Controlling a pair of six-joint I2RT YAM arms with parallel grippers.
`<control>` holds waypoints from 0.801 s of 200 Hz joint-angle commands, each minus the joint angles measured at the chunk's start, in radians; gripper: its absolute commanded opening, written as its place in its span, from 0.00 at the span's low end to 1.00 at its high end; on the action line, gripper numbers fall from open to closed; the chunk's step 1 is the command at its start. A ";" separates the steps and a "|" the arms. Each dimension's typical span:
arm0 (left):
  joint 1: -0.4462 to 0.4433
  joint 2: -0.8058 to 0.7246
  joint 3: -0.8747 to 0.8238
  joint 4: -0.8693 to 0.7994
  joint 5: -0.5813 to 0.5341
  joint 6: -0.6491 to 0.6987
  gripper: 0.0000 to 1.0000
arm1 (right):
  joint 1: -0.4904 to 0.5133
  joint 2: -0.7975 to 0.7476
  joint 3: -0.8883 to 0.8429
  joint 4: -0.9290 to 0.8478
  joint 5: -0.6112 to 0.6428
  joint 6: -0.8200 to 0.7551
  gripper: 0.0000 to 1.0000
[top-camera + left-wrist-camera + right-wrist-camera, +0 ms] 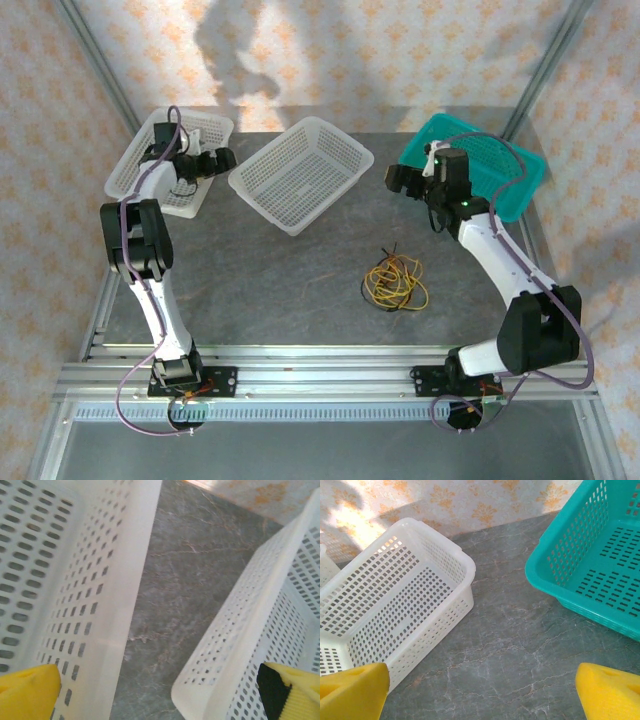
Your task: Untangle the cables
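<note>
The cables (pixel 395 282) lie in one tangled heap of yellow, black and orange-red loops on the grey table, right of centre, with nothing touching them. My left gripper (pixel 222 160) hangs open at the back left, between two white baskets, far from the heap. In the left wrist view its yellow fingertips (pixel 27 692) stand wide apart with bare table between them. My right gripper (pixel 392 180) is open too, at the back right beside the teal basket, well behind the cables. Its yellow fingertips (pixel 352 690) frame bare table in the right wrist view.
A white basket (pixel 150 175) sits at the back left and a second, tilted white basket (pixel 300 175) at the back centre. A teal basket (pixel 500 190) stands at the back right. Metal rails run along the table's near edge (pixel 320 370).
</note>
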 commanded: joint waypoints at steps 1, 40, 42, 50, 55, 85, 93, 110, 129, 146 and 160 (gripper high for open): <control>-0.013 -0.026 -0.006 0.053 0.124 -0.020 0.99 | 0.009 -0.005 -0.014 0.020 0.005 -0.016 0.95; -0.066 0.009 0.065 -0.033 0.125 0.046 0.99 | 0.011 -0.014 -0.022 0.019 0.013 -0.013 0.95; -0.069 0.011 0.068 -0.036 0.125 0.049 0.99 | 0.011 -0.014 -0.022 0.018 0.013 -0.013 0.95; -0.084 0.017 0.084 -0.049 0.121 0.060 0.99 | 0.013 -0.015 -0.022 0.018 0.013 -0.014 0.95; -0.094 0.022 0.094 -0.057 0.117 0.065 0.99 | 0.013 -0.015 -0.023 0.016 0.017 -0.013 0.95; -0.139 0.054 0.159 -0.108 0.078 0.093 0.99 | 0.015 -0.019 -0.025 0.007 0.040 -0.011 0.95; -0.147 0.062 0.175 -0.120 0.064 0.103 0.99 | 0.014 -0.022 -0.025 0.002 0.050 -0.010 0.95; -0.171 0.092 0.229 -0.178 0.025 0.139 0.99 | 0.015 -0.022 -0.026 -0.006 0.069 -0.010 0.95; -0.200 0.138 0.309 -0.259 -0.002 0.187 0.99 | 0.014 -0.019 -0.026 -0.011 0.079 -0.013 0.95; -0.222 0.173 0.369 -0.315 -0.026 0.215 0.99 | 0.015 -0.020 -0.028 -0.011 0.082 -0.010 0.95; -0.238 0.192 0.400 -0.335 -0.048 0.223 0.99 | 0.015 -0.015 -0.026 -0.013 0.089 -0.004 0.95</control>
